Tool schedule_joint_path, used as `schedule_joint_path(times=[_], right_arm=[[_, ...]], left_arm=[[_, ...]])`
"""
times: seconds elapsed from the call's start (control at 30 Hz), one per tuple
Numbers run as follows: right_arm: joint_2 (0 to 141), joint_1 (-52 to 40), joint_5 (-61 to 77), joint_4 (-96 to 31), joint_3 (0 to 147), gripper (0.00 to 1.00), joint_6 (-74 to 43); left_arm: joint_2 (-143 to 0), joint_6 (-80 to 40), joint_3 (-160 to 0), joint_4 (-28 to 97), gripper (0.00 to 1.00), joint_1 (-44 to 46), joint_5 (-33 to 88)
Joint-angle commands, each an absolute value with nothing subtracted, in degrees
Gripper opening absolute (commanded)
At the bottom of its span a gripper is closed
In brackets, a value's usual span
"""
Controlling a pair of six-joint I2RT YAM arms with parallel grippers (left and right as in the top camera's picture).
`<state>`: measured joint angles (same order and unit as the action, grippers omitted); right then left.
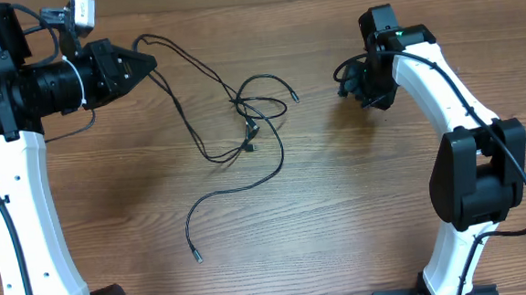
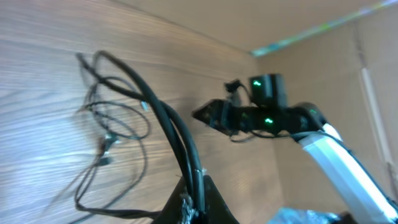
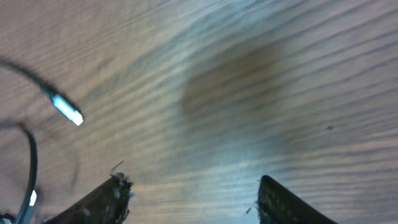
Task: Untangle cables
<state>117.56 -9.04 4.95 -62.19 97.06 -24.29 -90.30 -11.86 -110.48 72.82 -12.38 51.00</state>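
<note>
Black, thin and limp, the cables point(image 1: 259, 111) lie knotted at the upper centre of the overhead frame on the wooden table point(image 1: 358, 206), with strands running to the upper left, where the left gripper point(image 1: 146, 63) is clenched on them. They look light and floppy and would likely drag the whole knot when pulled, so a free end near a plug point(image 3: 67, 110) seems the best hold. At upper right the right gripper point(image 1: 346, 80) stands spread and empty.
</note>
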Motion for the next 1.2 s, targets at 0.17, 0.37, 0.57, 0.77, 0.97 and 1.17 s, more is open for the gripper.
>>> schedule_joint_path(times=[0.17, 0.37, 0.57, 0.77, 0.97, 1.17], right_arm=[[117.99, -11.00, 27.18, -63.53, 97.14, 0.67, -3.86], [118.02, -17.58, 35.59, -57.60, 97.14, 0.73, 8.60], [120.70, -26.46, 32.91, -48.69, 97.12, 0.80, -6.48], [121.60, -30.70, 24.84, -40.64, 97.12, 0.71, -39.31], [125.25, -31.05, 26.33, -31.88, 97.10, 0.52, -51.00], [131.48, -32.80, 30.50, -27.22, 97.10, 0.45, -50.78]], left_arm=[[-88.73, -26.28, -111.96, 82.41, 0.04, -12.36, -10.94], [-88.75, -28.27, -111.94, 83.79, 0.04, -11.51, -9.89], [-88.77, -26.79, -111.90, 84.09, 0.04, -10.41, -5.37], [-88.77, -26.15, -111.87, 84.20, 0.04, -9.28, -2.70], [-88.82, -25.71, -111.39, 85.27, 0.04, -6.48, -2.83], [-88.88, -25.74, -109.14, 84.84, 0.04, -6.33, -1.50]])
